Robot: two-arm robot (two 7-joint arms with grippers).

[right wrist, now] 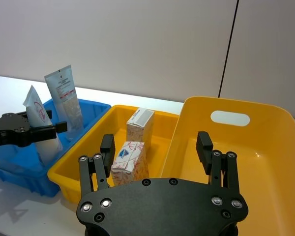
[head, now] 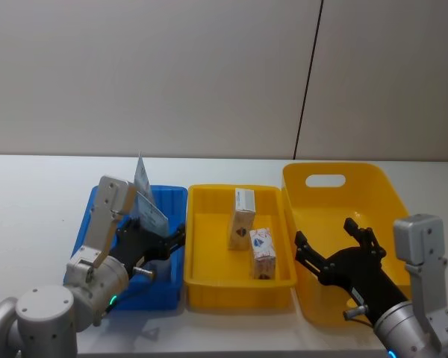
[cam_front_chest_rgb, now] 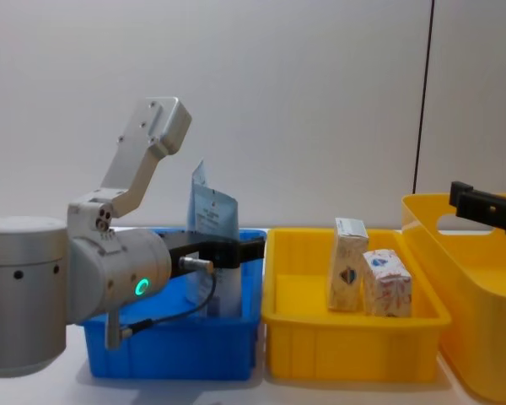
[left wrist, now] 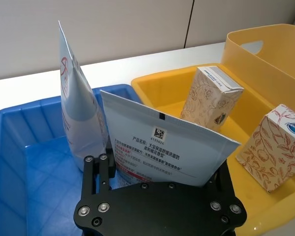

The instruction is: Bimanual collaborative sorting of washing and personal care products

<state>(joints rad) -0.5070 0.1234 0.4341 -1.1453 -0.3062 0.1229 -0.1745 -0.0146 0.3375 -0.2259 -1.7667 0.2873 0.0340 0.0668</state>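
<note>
My left gripper (head: 168, 239) is over the blue bin (head: 97, 216), closing on a pale-blue pouch (left wrist: 162, 147) that stands upright between its fingers. A second pouch (left wrist: 78, 123) stands in the same bin just beside it. Both pouches also show in the right wrist view, the pouch (right wrist: 64, 96) between the fingers in front of the other pouch (right wrist: 37, 113). Two cream cartons (head: 243, 216) (head: 262, 253) stand upright in the shallow yellow tray (head: 209, 280). My right gripper (head: 336, 246) hovers open over the large yellow bin (head: 373, 194), with nothing between its fingers (right wrist: 106, 145).
The three containers stand side by side on a white table: blue bin left, yellow tray (cam_front_chest_rgb: 354, 346) middle, tall yellow bin (cam_front_chest_rgb: 481, 337) with a handle cut-out right. A plain wall rises behind them.
</note>
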